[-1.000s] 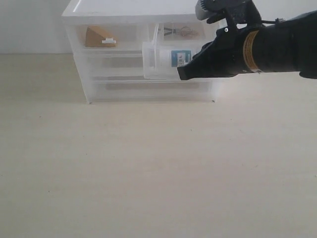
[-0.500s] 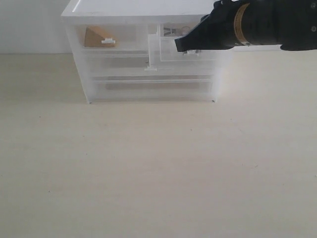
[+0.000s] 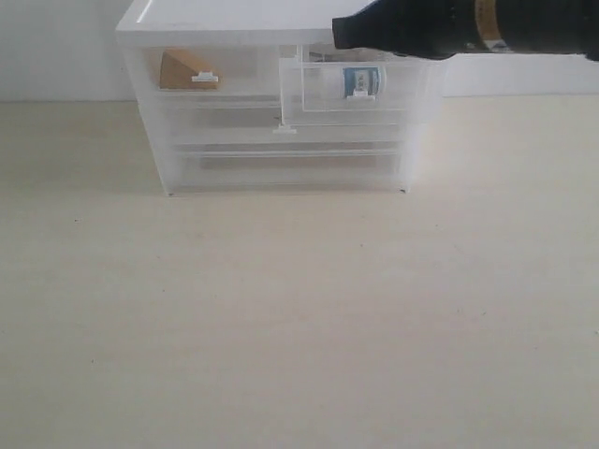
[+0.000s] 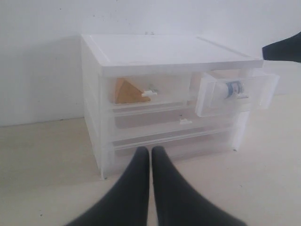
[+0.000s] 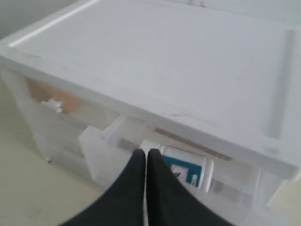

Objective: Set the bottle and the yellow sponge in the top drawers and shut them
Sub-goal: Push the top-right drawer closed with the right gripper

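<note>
The white-framed chest [image 3: 262, 19] stands at the back of the table. Its top left drawer [image 3: 234, 70] is shut, and the yellow sponge [image 3: 181, 71] shows orange-tan through it. The top right drawer [image 3: 314, 94] sticks out about halfway, with the bottle [image 3: 360, 81] lying on its side inside. My right gripper [image 3: 344, 34] hangs shut and empty just above that drawer, level with the chest's top edge. In the right wrist view its tips [image 5: 145, 153] sit over the bottle [image 5: 188, 169]. My left gripper [image 4: 150, 151] is shut and empty, in front of the chest, apart from it.
Two full-width drawers [image 3: 281, 159] below are shut. The chest stands close to the back wall [image 3: 56, 47]. The pale tabletop [image 3: 281, 318] stretches in front. The right arm [image 3: 524, 23] crosses the chest's top right corner.
The top right drawer has gone from far out to about half out. My right gripper has risen from the drawer's front to the chest's top edge, uncovering the bottle.
</note>
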